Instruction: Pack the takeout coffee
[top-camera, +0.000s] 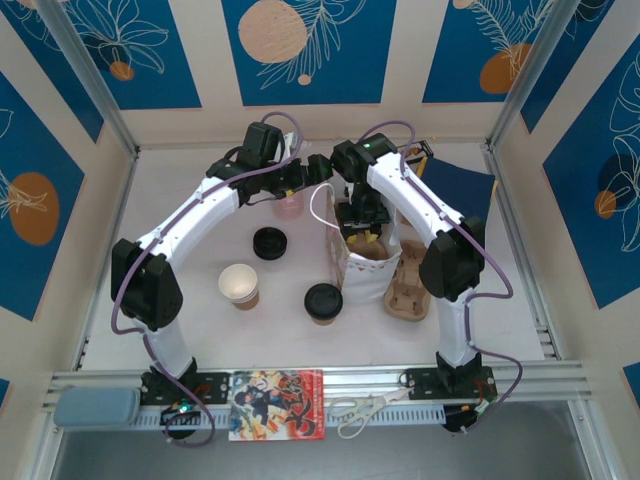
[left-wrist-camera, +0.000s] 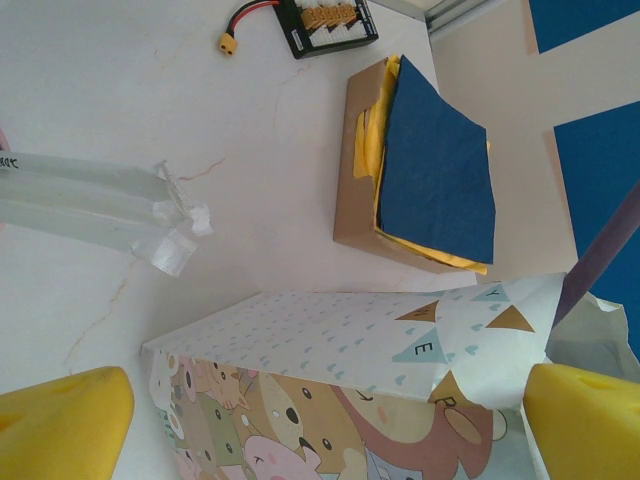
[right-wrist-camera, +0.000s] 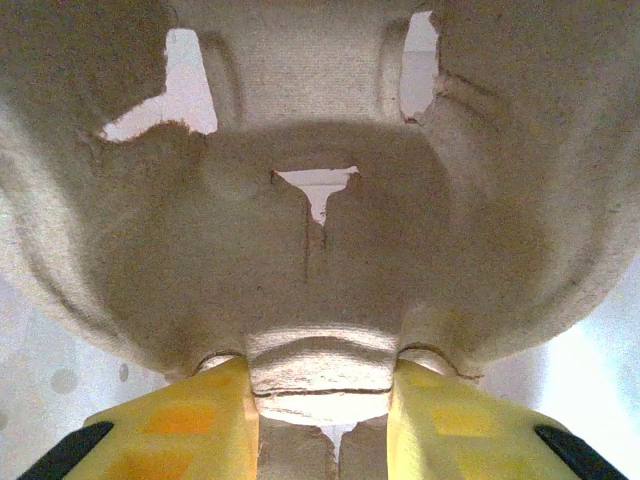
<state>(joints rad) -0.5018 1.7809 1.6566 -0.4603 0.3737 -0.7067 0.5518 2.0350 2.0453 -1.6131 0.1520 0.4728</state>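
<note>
The small round kraft-brown paper cup (top-camera: 239, 285) is standing upright on the white desk (top-camera: 200, 230), well to the left of the white cartoon-printed paper bag (top-camera: 352, 278). Its long axis is running vertically and its open, white-rimmed mouth is facing straight up, showing the pale inside. Between this cup and the bag, a second brown paper cup wearing a black round lid (top-camera: 323, 302) is also sitting upright, and a loose black round lid (top-camera: 269, 243) is lying behind it. The bag is standing open, and a moulded brown pulp cup carrier (right-wrist-camera: 320, 250) is sitting inside its mouth. A second pulp carrier (top-camera: 408, 285) is resting just to the right of the bag. The right end effector (right-wrist-camera: 320, 420) is reaching down into the bag, its yellow pads (right-wrist-camera: 190, 415) clamping the inner carrier's central ridge from both sides. The left end effector (left-wrist-camera: 320, 420) is hovering behind the bag's left side, near a pink cup of straws (top-camera: 288, 205), with its fingers spread wide apart and gripping nothing.
</note>
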